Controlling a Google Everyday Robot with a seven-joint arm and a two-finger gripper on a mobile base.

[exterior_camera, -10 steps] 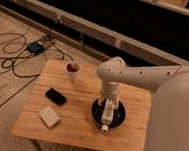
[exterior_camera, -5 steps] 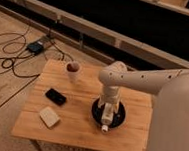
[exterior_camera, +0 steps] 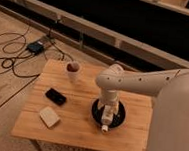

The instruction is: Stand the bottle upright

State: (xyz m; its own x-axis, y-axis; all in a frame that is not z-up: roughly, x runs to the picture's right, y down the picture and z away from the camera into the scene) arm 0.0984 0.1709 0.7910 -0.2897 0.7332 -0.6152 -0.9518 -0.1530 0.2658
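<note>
Wooden table [exterior_camera: 77,131] bearing the black bowl [exterior_camera: 121,116]; white robot arm [exterior_camera: 137,84] descends over the bowl; white cup [exterior_camera: 73,73] behind and left of it; pale block [exterior_camera: 49,116] and flat black device [exterior_camera: 56,96] to its left; bottle [exterior_camera: 105,123] lies across the bowl's near rim; gripper [exterior_camera: 107,107] above the bowl's centre, opening and hold cannot be told
</note>
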